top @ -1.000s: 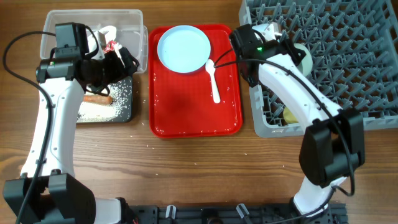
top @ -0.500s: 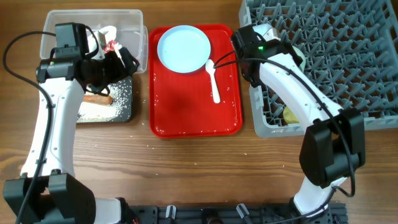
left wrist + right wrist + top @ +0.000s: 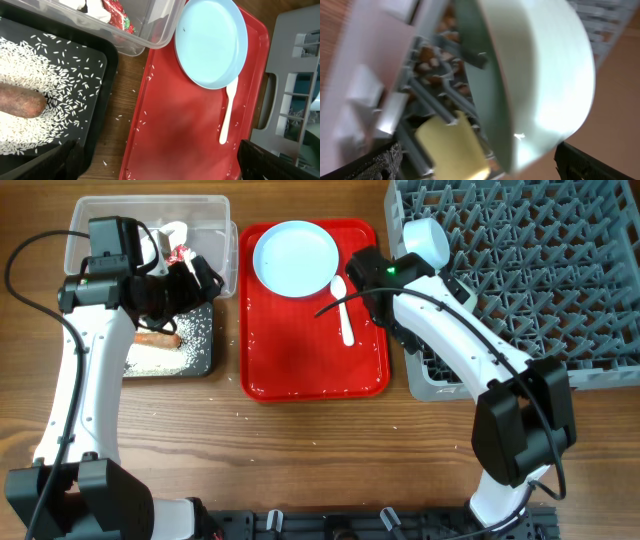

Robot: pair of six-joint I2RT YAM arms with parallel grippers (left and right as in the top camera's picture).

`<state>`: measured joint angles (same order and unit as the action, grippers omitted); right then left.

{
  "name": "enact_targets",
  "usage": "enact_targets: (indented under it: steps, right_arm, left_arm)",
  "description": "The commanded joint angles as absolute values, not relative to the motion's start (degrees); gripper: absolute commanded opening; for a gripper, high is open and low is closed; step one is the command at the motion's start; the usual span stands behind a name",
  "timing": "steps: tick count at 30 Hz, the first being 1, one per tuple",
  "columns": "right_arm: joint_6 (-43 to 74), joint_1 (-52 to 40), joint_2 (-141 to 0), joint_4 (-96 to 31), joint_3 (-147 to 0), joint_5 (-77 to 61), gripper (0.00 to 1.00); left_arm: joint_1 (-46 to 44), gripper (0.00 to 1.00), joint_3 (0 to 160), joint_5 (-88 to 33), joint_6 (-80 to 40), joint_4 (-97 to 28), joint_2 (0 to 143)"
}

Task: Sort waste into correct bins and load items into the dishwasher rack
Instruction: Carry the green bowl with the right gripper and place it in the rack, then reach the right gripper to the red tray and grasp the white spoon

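Bowl (image 3: 540,75) stands on edge in rack (image 3: 380,65) just ahead, to drain I think; right end effector (image 3: 480,167) wide, empty.

Plate (image 3: 296,258), spoon (image 3: 345,320) on tray (image 3: 300,370); bins (image 3: 200,345) left of tray; rack (image 3: 560,280) right, bowl (image 3: 425,240) inside.

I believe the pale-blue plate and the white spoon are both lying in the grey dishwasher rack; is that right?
Not quite: the pale-blue plate and the white spoon are both lying on the red tray, not in the grey dishwasher rack. The overhead view shows this.
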<state>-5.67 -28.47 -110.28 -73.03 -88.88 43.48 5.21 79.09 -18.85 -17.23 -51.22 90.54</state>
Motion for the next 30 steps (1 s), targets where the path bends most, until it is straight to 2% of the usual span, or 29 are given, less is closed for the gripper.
enact_targets:
  steps: [1, 6, 10, 13, 16, 19, 23, 30]
  right_arm:
    - [-4.6, -28.45, -109.78, -73.65, -94.65, 34.74, 1.0]
    - [-7.2, -28.53, -103.24, -70.5, -102.08, 20.01, 1.0]
    - [-6.04, -28.53, -101.38, -61.49, -102.3, -6.72, 1.0]
    - [-4.67, -28.32, -102.15, -54.7, -100.51, -17.69, 1.0]
    - [1.8, -28.32, -103.61, -45.6, -96.51, -12.58, 0.97]
    - [6.59, -28.27, -107.59, -43.64, -94.94, -4.34, 0.85]
    - [6.63, -28.18, -115.52, -40.51, -94.76, -3.86, 0.72]
    - [8.54, -26.61, -125.29, -39.22, -94.76, -3.84, 0.56]
  left_arm:
    - [5.37, 1.0, 79.7, -18.55, -16.75, -51.13, 90.91]
    - [5.37, 1.0, 79.7, -18.55, -16.73, -51.13, 90.91]
    - [5.37, 1.0, 79.7, -18.55, -16.73, -51.13, 90.91]
    - [5.37, 1.0, 79.7, -18.55, -16.73, -51.13, 90.91]
    - [5.37, 1.0, 79.7, -18.55, -16.73, -51.13, 90.91]
    - [5.37, 1.0, 79.7, -18.55, -16.73, -51.13, 90.91]
    - [5.37, 1.0, 79.7, -18.55, -16.73, -51.13, 90.91]
    - [5.37, 1.0, 79.7, -18.55, -16.73, -51.13, 90.91]
